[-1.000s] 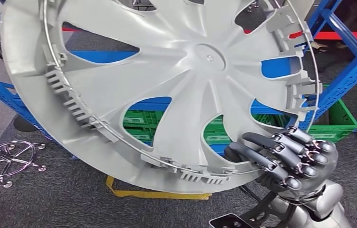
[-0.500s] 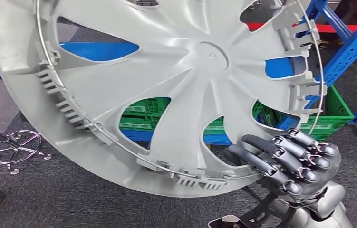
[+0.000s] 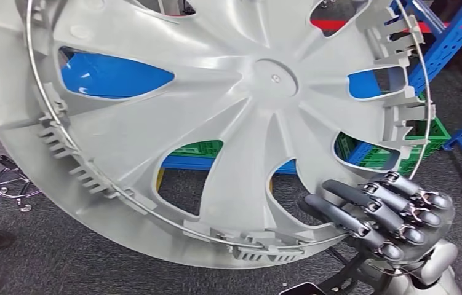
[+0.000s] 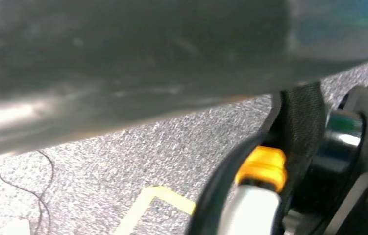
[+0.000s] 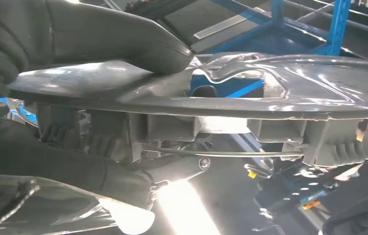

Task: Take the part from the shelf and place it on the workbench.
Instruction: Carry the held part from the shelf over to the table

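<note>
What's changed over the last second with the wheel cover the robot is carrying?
The whole head view has shifted: the blue shelving and green crates have slid across the background, so the camera has moved, not those things. The wheel cover sits slightly further left and lower in the picture. The right hand still grips its lower rim as before; nothing was let go.

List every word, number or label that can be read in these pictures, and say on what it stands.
No text can be read.
The white marks on the dark surface beyond the blue post in the right wrist view are too small and cut off to read.
The wheel cover shows no lettering.
</note>
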You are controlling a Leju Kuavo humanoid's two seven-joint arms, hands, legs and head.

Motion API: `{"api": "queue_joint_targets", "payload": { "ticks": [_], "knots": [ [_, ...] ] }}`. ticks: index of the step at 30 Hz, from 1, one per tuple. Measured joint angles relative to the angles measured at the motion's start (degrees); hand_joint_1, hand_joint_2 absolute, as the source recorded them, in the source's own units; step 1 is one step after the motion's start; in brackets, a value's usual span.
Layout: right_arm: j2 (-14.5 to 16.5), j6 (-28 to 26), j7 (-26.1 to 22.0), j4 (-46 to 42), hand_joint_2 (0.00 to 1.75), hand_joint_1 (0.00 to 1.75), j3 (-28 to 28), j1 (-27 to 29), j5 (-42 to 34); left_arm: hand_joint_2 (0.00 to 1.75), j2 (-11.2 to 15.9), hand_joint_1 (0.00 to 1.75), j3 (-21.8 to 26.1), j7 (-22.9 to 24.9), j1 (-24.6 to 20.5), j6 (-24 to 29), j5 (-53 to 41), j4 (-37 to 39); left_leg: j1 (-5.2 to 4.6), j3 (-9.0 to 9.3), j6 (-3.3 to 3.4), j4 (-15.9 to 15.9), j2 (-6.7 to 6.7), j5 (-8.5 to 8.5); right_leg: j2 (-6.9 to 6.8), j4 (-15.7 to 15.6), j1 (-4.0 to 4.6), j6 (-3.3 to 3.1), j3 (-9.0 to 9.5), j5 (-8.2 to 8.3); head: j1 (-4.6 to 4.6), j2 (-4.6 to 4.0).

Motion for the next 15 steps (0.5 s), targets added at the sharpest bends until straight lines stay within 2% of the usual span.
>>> {"api": "queue_joint_targets", "payload": {
  "ticks": [2, 3, 4, 5, 6, 7, 8, 9, 10, 12, 13, 14, 15],
  "knots": [
    [0.0, 0.0, -0.1, 0.0, 1.75, 1.75, 0.0, 0.0, -0.1, 0.00, 0.2, 0.00, -0.3, 0.0, 0.0, 0.3, 0.0, -0.1, 0.12, -0.42, -0.57, -0.1, -0.05, 0.80, -0.08, -0.6, -0.03, -0.48, -0.72, 0.69, 0.03, 0.00],
    [0.0, 0.0, -0.1, 0.0, 1.75, 1.75, -0.1, 0.0, -0.2, 0.00, 0.3, 0.00, -0.5, 0.0, 0.0, 0.4, 0.0, -0.1, 0.18, -0.75, -0.95, 0.4, -0.09, -0.01, -0.20, -0.7, -0.14, -0.92, -1.14, 1.23, -0.04, 0.00],
    [0.0, 0.0, -0.1, 0.0, 1.75, 1.75, -0.1, 0.0, -0.2, 0.00, 0.5, 0.00, -0.6, 0.0, 0.0, 0.4, 0.0, -0.2, 0.27, -1.28, -1.36, 1.9, -0.14, -1.86, -0.36, -0.8, -0.28, -1.46, -1.64, 1.86, -0.14, 0.00],
    [0.0, 0.0, -0.1, 0.0, 1.75, 1.75, -0.1, 0.0, -0.3, 0.00, 0.6, 0.00, -0.6, 0.1, 0.0, 0.5, 0.0, -0.2, 0.47, -2.04, -1.77, 4.6, -0.16, -4.56, -0.53, -0.8, -0.37, -1.86, -2.06, 2.44, -0.22, 0.00],
    [0.0, 0.0, -0.1, 0.0, 1.75, 1.75, -0.1, 0.0, -0.3, 0.00, 0.7, 0.00, -0.7, 0.1, 0.0, 0.6, -0.1, -0.2, 0.66, -2.89, -2.20, 8.3, -0.16, -7.52, -0.60, -0.7, -0.35, -2.11, -2.76, 3.00, -0.32, 0.00],
    [0.0, 0.0, -0.1, 0.0, 1.75, 1.75, -0.1, 0.0, -0.3, 0.00, 0.7, 0.00, -0.7, 0.1, 0.0, 0.6, -0.1, -0.2, 0.88, -3.57, -2.52, 12.0, -0.16, -9.71, -0.68, -0.5, -0.33, -2.22, -3.53, 3.54, -0.33, 0.00],
    [0.0, 0.0, -0.1, 0.0, 1.75, 1.75, -0.1, 0.0, -0.3, 0.00, 0.8, 0.00, -0.7, 0.1, 0.0, 0.6, -0.2, -0.2, 1.08, -3.75, -2.78, 14.8, -0.15, -10.71, -0.74, -0.2, -0.32, -2.20, -4.39, 4.03, -0.33, 0.00],
    [0.0, 0.0, -0.1, 0.0, 1.75, 1.75, -0.1, 0.0, -0.3, 0.00, 0.8, 0.00, -0.7, 0.1, 0.0, 0.6, -0.2, -0.2, 1.26, -3.20, -2.97, 15.9, -0.15, -10.51, -0.77, 0.1, -0.33, -2.13, -5.30, 4.49, -0.33, 0.00],
    [0.0, 0.0, -0.1, 0.0, 1.75, 1.75, -0.1, 0.0, -0.3, 0.00, 0.8, 0.00, -0.7, 0.1, 0.0, 0.6, -0.2, -0.2, 1.43, -1.68, -3.09, 14.9, -0.15, -9.37, -0.79, 0.4, -0.36, -2.02, -6.21, 4.89, -0.33, 0.00],
    [0.0, 0.0, -0.1, -0.1, 1.75, 1.75, -0.1, 0.0, -0.3, 0.00, 0.9, 0.00, -0.7, 0.1, -0.1, 0.6, -0.2, -0.3, 1.63, 3.50, -3.11, 8.0, -0.17, -7.14, -0.78, 1.2, -0.39, -1.59, -7.78, 5.56, -0.34, 0.00],
    [0.0, 0.0, -0.1, -0.1, 1.75, 1.75, -0.1, 0.0, -0.3, 0.00, 1.0, 0.00, -0.7, 0.1, -0.1, 0.7, -0.2, -0.3, 1.58, 5.93, -2.94, 4.2, -0.27, -6.86, -0.79, 1.5, -0.37, -1.26, -8.38, 5.89, -0.31, 0.00],
    [0.0, 0.0, -0.1, -0.1, 1.75, 1.75, -0.1, 0.0, -0.3, 0.00, 1.0, 0.00, -0.7, 0.1, -0.2, 0.7, -0.2, -0.3, 1.46, 7.47, -2.66, 1.5, -0.35, -7.00, -0.81, 1.7, -0.35, -0.87, -8.82, 6.30, -0.29, 0.00],
    [0.0, 0.0, -0.1, -0.1, 1.75, 1.75, -0.1, 0.0, -0.3, 0.00, 1.1, 0.00, -0.7, 0.2, -0.2, 0.8, -0.3, -0.4, 1.26, 8.04, -2.27, 0.1, -0.43, -7.31, -0.85, 1.7, -0.37, -0.44, -9.14, 6.77, -0.27, 0.00]
  ]
}}
